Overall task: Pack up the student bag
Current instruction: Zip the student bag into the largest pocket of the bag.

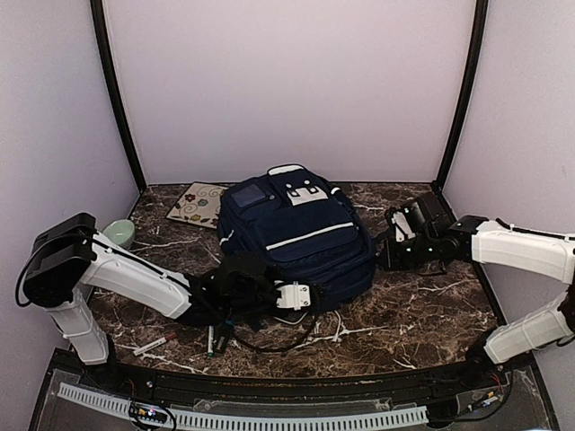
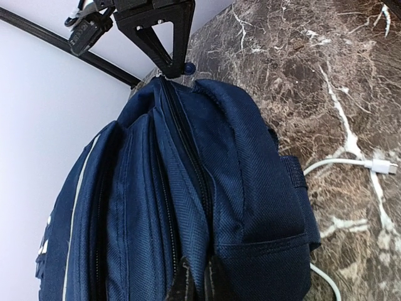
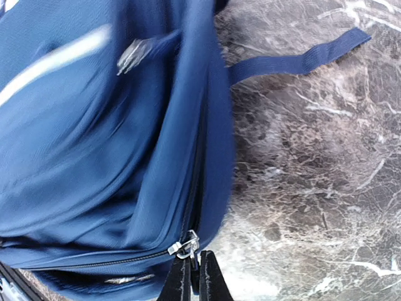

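Left tool [image 2: 195, 283] is closed narrow, its two dark tips pinching a fold of navy fabric at the near-left end of the backpack [image 1: 301, 238]. From the wrist camera the cloth runs up from between the tips, with the zipper lines stretching away along the bag.

At the left edge of the counter [image 1: 431, 314], behind the left arm, sits a pale green bowl [image 1: 119, 233]. A patterned card [image 1: 199, 205] lies flat by the far edge, its right side tucked under the backpack's far-left corner. Near the near edge, two pens lie apart from each other: a red-tipped one [image 1: 150, 345] and a dark one [image 1: 211, 339].

The backpack lies front side up in the middle of the counter, closer to the far edge than the near one. Its white patch and top handle point to the far edge, and a white stripe crosses its front. A white cable [image 2: 374, 166] trails on the counter just beside the bag's near side. A blue strap [image 3: 301, 61] reaches out flat over the marble from the bag's right end.

Right tool [image 3: 191, 279] is at the backpack's right end, closed to a thin gap. Its tips pinch the silver zipper pull [image 3: 186, 243], which hangs from the bag's edge. The bag's upper part is blurred in that view.
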Tool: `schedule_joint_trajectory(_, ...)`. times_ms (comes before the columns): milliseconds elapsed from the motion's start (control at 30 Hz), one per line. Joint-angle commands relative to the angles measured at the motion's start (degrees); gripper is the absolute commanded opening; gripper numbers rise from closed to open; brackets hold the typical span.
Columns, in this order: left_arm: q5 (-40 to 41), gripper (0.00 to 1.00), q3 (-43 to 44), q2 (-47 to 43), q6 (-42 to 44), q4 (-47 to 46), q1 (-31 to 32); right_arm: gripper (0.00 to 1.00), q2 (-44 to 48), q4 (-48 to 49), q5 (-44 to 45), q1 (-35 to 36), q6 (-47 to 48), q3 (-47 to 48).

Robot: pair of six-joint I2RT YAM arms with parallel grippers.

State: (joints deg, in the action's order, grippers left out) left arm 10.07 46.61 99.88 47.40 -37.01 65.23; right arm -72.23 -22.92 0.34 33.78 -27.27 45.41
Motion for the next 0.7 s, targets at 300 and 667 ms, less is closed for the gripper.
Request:
schedule_joint_trajectory(300,-1.7,0.0,-13.1,-15.7,-5.7,13.7,-0.5,0.0,-9.2,-11.9,12.6,-7.7,10.7,12.2)
schedule_joint_trajectory(667,-13.0,0.62,2.9,-14.9,-19.9,22.0,-0.3,0.0,-12.8,-3.4,-2.6,0.4,8.1,8.9)
